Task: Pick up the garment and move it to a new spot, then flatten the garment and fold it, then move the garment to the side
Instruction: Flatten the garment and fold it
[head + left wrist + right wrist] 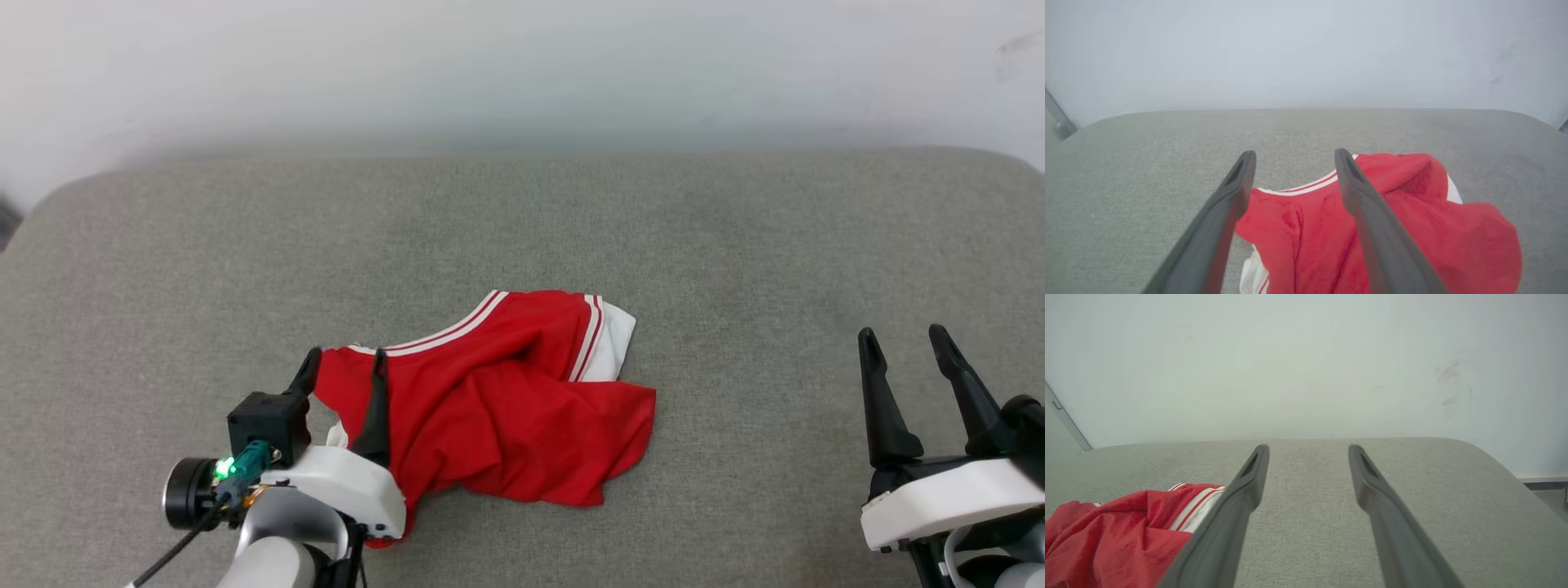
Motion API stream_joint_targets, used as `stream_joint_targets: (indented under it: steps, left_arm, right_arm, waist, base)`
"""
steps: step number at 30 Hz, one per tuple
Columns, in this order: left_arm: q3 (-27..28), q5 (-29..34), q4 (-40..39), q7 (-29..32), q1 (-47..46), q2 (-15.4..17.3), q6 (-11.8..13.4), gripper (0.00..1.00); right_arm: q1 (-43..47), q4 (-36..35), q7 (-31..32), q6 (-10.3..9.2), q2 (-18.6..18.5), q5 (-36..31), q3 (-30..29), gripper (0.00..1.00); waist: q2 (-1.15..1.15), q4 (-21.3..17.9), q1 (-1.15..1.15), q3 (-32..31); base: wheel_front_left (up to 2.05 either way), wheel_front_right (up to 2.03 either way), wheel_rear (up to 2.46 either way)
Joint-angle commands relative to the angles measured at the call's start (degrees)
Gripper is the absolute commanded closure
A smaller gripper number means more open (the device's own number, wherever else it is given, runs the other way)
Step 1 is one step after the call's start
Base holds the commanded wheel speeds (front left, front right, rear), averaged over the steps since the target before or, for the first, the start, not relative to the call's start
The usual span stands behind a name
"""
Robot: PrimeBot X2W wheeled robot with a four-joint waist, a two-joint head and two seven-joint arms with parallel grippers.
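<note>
Left hand [346,355], 2 fingers spread, reaches over crumpled garment [506,408]'s left edge.

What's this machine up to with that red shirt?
A two-armed robot is working on a crumpled red shirt on a grey surface. Its left pincer is open, straddling the shirt's left edge without gripping it. The right pincer is open as well, off to the side. The shirt isn't flattened or folded yet.
</note>
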Motion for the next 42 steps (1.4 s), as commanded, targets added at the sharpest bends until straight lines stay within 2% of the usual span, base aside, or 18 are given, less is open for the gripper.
stream_joint_targets:
  steps: [1, 6, 12, 16, 19, 24, 29, 32, 39, 42]
  left_arm:
    - [-0.3, 0.8, -0.9, -2.5, -0.5, -0.7, -0.4, 0.0]
    - [-0.9, 1.4, -2.9, -6.4, 0.0, -1.9, -0.6, 0.0]
    - [-1.2, 1.6, -4.4, -7.0, 1.1, -1.8, 0.2, 0.0]
    - [-1.1, 1.7, -5.4, -6.6, 2.1, -1.4, 0.8, 0.0]
    - [-1.3, 1.7, -6.0, -6.4, 2.2, -1.3, 1.0, 0.0]
    - [-2.0, 2.1, -6.4, -6.7, 0.9, -1.9, 0.7, 0.0]
    - [-3.5, 2.4, -6.2, -7.2, -0.4, -2.9, 0.2, 0.0]
    - [-4.2, 2.6, -5.7, -7.6, -1.3, -3.8, -0.3, 0.0]
    - [-5.5, 2.6, -4.3, -8.6, -4.3, -5.7, -1.4, 0.0]
    - [-5.8, 2.7, -3.5, -9.2, -5.4, -6.2, -1.8, 0.0]
  right_arm:
    - [0.8, -0.7, 0.4, -0.02, 0.1, -0.2, 0.1, 0.0]
    - [1.5, -1.6, 1.6, -0.02, 0.1, -0.6, 0.2, 0.0]
    - [2.3, -1.8, 2.7, -0.02, 0.1, -0.9, -0.3, 0.0]
    - [2.1, -0.2, 4.7, -0.02, 0.1, 1.4, -2.2, 0.0]
    - [0.4, 1.9, 7.9, -0.02, 0.1, 3.2, -3.5, 0.0]
    - [-3.9, 7.3, 16.9, -0.02, -0.6, 3.6, -3.8, 0.0]
    - [-9.1, 12.4, 27.9, -0.02, -4.1, 7.0, 2.2, 0.0]
    - [-12.5, 15.2, 32.3, -0.02, -5.9, 9.3, 6.3, 0.0]
    - [-20.6, 22.6, 34.6, -0.02, -9.3, 13.4, 14.5, 0.0]
    - [-22.8, 25.8, 34.8, -0.02, -9.4, 15.0, 17.7, 0.0]
  waist:
    - [0.0, 0.0, 0.0, -1.2]
    - [0.0, 0.1, 0.0, -2.7]
    - [0.0, 0.3, 0.0, -3.7]
    - [0.0, 0.8, 0.0, -4.2]
    - [0.0, 1.8, 0.0, -3.8]
    - [0.0, 4.4, 0.0, -1.8]
    - [0.0, 7.0, 0.0, 0.9]
    - [0.0, 8.3, 0.0, 2.6]
    - [0.0, 11.4, 0.0, 6.9]
    - [0.0, 12.4, 0.0, 8.7]
  base:
    - [0.0, 0.0, 0.0]
    - [0.0, 0.0, 0.0]
    - [0.0, 0.0, 0.0]
    - [0.0, 0.0, 0.0]
    - [0.0, 0.0, 0.0]
    - [0.0, 0.0, 0.0]
    - [0.0, 0.0, 0.0]
    - [0.0, 0.0, 0.0]
    - [0.0, 0.0, 0.0]
    - [0.0, 0.0, 0.0]
